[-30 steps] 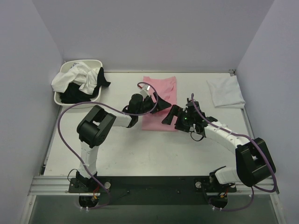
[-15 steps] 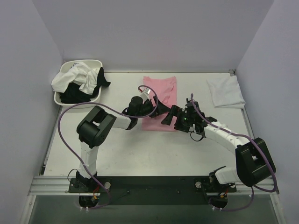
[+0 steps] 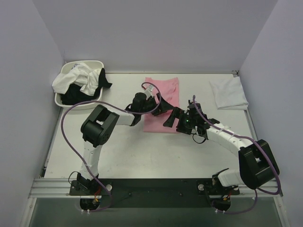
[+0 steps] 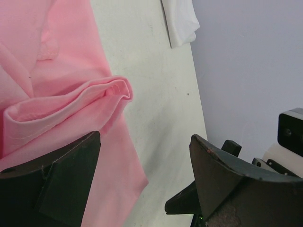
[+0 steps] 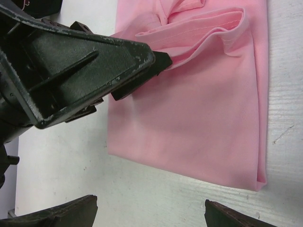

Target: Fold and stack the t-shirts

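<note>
The pink shirt lies mid-table, one edge bunched into a raised fold. Left fingers stand apart at that fold, right fingers apart over the near edge. A folded white shirt lies far right, more shirts in a basin far left

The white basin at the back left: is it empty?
No, white and black shirts are heaped in the basin.

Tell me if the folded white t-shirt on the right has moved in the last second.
No. The folded white t-shirt lies where it was, by the far right corner of the table.
</note>
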You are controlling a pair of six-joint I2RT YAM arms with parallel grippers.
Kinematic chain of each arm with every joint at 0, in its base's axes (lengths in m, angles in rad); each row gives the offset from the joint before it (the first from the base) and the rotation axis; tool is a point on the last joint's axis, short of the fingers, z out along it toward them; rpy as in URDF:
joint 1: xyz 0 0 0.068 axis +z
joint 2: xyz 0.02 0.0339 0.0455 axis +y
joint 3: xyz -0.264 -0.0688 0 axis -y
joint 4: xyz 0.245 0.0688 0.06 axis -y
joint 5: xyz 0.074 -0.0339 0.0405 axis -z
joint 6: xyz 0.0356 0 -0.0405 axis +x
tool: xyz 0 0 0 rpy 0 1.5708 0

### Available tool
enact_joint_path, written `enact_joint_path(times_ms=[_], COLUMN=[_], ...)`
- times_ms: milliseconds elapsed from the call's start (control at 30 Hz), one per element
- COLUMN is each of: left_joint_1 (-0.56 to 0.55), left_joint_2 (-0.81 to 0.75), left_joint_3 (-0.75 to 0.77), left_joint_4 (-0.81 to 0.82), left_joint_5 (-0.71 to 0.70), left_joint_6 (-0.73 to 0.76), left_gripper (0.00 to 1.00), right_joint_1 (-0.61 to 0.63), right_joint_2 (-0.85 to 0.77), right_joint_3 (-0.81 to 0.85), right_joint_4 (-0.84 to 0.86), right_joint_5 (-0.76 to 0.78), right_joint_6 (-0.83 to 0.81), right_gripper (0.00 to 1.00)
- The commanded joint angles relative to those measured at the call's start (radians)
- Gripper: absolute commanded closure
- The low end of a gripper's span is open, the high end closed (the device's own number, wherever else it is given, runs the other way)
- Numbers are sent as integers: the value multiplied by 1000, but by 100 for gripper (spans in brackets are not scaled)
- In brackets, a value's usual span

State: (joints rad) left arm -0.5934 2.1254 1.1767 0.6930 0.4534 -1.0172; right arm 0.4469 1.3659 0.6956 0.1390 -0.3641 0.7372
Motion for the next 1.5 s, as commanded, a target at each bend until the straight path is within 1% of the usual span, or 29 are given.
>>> enact_joint_path(times_ms=[0,200,433,767,800,900,933,967,1067,1100,1167,1200,1233,1267,1300,1333,1400,1433,1467], left_joint_1=[21,37,61,109,115,130,130,130,132,136,139,141,141,141,139,138,139,141,142], left_joint_2=[36,76,136,261,271,265,234,214,127,76,12,-64,-106,-149,-235,-277,-379,-412,-439], left_joint_3=[51,93,192,408,443,480,498,506,495,482,416,390,335,305,267,202,134,106,47], left_joint_4=[-18,-33,-69,-121,-128,-145,-170,-229,-292,-300,-311,-323,-379,-403,-415,-446,-475,-518,-530], left_joint_5=[25,28,47,80,82,106,105,100,82,73,48,28,1,-51,-76,-97,-145,-162,-185], left_joint_6=[12,29,63,81,81,80,95,136,176,180,187,196,227,250,261,281,299,314,325], left_gripper=[15,15,15,15,15,16,16,16,16,16,16,16,16,16,16,16,16,16,16], right_joint_1=[6,6,9,38,42,59,64,68,72,75,79,82,85,88,90,92,96,99,102], right_joint_2=[-8,-2,-4,2,1,2,5,16,59,73,128,153,198,219,240,280,315,343,352], right_joint_3=[-5,-16,-24,-22,-21,-8,-4,2,18,27,74,97,120,149,201,234,318,340,360], right_joint_4=[28,42,42,33,28,19,14,20,48,72,83,85,85,76,73,65,33,21,1], right_joint_5=[2,-1,-1,13,16,34,48,47,40,40,34,27,21,19,16,10,7,4,-1], right_joint_6=[4,8,4,4,2,-9,-10,-12,-2,1,-2,-10,-16,-19,-28,-33,-41,-44,-45], right_gripper=[3,3,3,3,2,3,2,3,2,2,3,3,3,3,2,3,3,2,3])
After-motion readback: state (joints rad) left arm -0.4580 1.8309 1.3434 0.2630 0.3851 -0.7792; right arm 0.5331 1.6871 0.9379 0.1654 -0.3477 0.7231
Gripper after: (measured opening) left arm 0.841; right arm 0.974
